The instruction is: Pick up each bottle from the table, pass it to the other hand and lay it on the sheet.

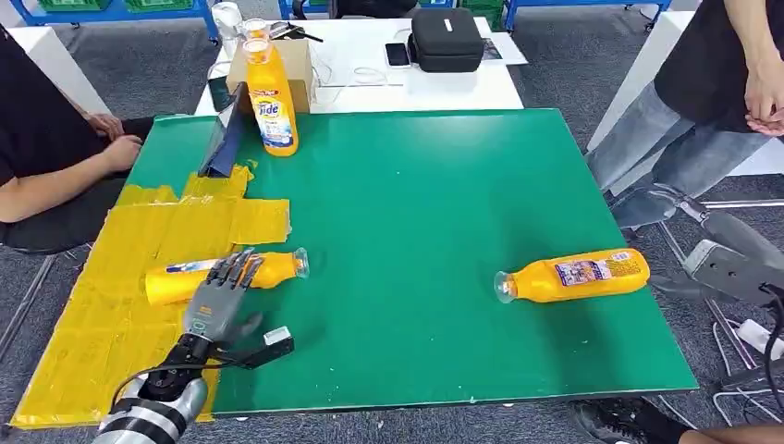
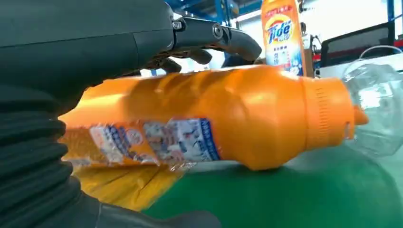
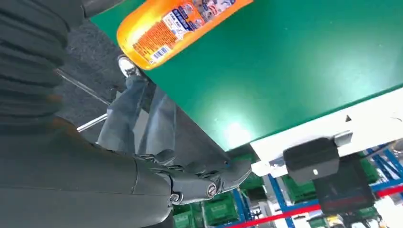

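An orange bottle [image 1: 189,277] lies on its side at the edge of the yellow sheet [image 1: 111,324], with its clear cap on the green table [image 1: 416,203]. My left hand [image 1: 220,298] reaches over it with fingers spread. In the left wrist view the fingers [image 2: 214,35] stand just above the bottle [image 2: 214,118], with a gap between. A second orange bottle [image 1: 578,276] lies on the green at the right; its base [image 3: 161,33] appears in the right wrist view. A third bottle [image 1: 271,97] stands upright at the far left. My right hand [image 3: 199,183] hangs off the table's right side and holds nothing.
A blue flat object [image 1: 225,141] leans beside the upright bottle, in front of a cardboard box [image 1: 298,65]. A white table behind holds a black case [image 1: 446,39] and a phone [image 1: 398,54]. One person [image 1: 55,157] sits at the left; another [image 1: 712,111] stands at the right.
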Tool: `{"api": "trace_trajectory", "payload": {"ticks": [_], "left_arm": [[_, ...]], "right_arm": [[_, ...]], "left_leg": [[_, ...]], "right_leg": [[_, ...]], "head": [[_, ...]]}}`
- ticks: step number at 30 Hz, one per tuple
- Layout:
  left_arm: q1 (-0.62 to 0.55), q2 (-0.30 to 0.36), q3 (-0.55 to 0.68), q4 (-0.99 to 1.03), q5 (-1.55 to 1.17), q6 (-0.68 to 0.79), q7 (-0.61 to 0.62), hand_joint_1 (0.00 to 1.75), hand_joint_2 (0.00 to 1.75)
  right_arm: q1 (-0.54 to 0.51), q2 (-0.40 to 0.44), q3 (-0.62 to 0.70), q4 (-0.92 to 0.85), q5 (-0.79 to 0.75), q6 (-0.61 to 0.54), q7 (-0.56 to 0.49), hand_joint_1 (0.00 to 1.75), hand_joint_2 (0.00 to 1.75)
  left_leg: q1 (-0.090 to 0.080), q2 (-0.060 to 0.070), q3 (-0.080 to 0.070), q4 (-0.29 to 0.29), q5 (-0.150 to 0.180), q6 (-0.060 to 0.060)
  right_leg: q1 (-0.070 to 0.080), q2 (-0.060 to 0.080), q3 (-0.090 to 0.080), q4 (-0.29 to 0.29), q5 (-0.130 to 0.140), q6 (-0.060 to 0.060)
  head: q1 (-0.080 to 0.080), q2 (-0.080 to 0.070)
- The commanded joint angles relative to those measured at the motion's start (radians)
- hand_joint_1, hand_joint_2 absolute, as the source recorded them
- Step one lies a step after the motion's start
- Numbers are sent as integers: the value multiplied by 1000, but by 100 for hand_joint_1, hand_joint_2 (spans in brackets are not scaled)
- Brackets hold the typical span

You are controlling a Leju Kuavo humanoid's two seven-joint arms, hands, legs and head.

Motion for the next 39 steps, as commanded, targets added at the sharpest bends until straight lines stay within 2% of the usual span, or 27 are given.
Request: {"api": "trace_trajectory", "payload": {"ticks": [1,5,7,11,12,13,16,18,23,24,26,29,30,32,39], "left_arm": [[119,0,48,-169,446,-106,-299,0,0],[140,-54,150,-358,786,-331,-447,0,0],[142,-78,193,-430,914,-444,-477,0,0],[156,-101,242,-537,1057,-583,-485,0,0],[161,-103,248,-554,1075,-598,-490,0,0],[165,-106,255,-569,1101,-621,-492,0,0],[188,-109,278,-638,1185,-700,-488,0,0],[194,-108,277,-660,1193,-715,-491,0,0],[204,-115,264,-683,1178,-698,-494,0,0],[204,-117,268,-686,1173,-690,-497,0,175],[197,-118,269,-680,1171,-689,-498,0,175],[162,-117,264,-646,1174,-702,-496,0,175],[153,-116,262,-635,1174,-704,-496,0,175],[143,-116,259,-624,1174,-706,-496,0,175],[144,-111,261,-627,1176,-710,-496,0,175]], "right_arm": [[18,12,38,135,17,-14,-11,0,175],[79,6,18,161,72,-12,-12,0,175],[48,18,49,209,115,-5,-22,0,175],[-51,33,138,300,183,-6,-33,0,175],[-66,37,154,318,192,-1,-33,0,175],[-80,40,166,336,198,-1,-33,0,175],[-177,73,248,438,236,0,-53,0,175],[-237,85,304,488,247,7,-57,0,175],[-364,107,417,562,315,-45,-33,0,175],[-397,127,435,593,332,-58,-27,0,175],[-461,160,476,644,371,-57,-8,0,175],[-556,230,549,776,406,-73,-37,0,175],[-576,252,569,811,418,-83,-40,0,175],[-585,273,587,830,426,-86,-42,0,175],[-597,298,620,872,433,-104,-57,0,175]], "left_leg": [[1,4,2,-2,-1,0],[1,-2,1,0,0,0],[1,-3,-1,0,0,0],[2,2,-7,1,0,0],[1,2,-9,1,0,1],[1,5,-8,1,-1,0],[1,3,-9,1,0,0],[2,6,-6,0,-1,0],[1,8,-7,0,0,0],[1,8,-8,0,0,0],[1,11,-7,0,-1,0],[1,11,-9,0,0,0],[1,13,-7,-1,0,0],[1,10,-8,0,1,0],[1,9,-8,-1,1,0]], "right_leg": [[1,7,1,-3,1,-2],[1,0,0,-2,-1,-1],[1,0,-1,-2,-1,-2],[2,4,-8,-2,1,-1],[1,3,-10,-1,2,0],[2,8,-9,-2,2,-1],[2,5,-11,-2,2,0],[2,9,-9,-2,2,-1],[1,9,-11,-1,2,-1],[1,8,-12,-1,2,0],[1,12,-11,-2,2,-1],[1,10,-12,-1,3,0],[1,14,-11,-2,3,-1],[1,10,-12,-1,3,0],[2,10,-12,-1,3,0]], "head": [[0,0],[0,0],[0,0],[0,0],[0,0],[1,0],[0,0],[0,0],[0,0],[0,0],[0,0],[0,0],[0,0],[0,0],[0,0]]}}
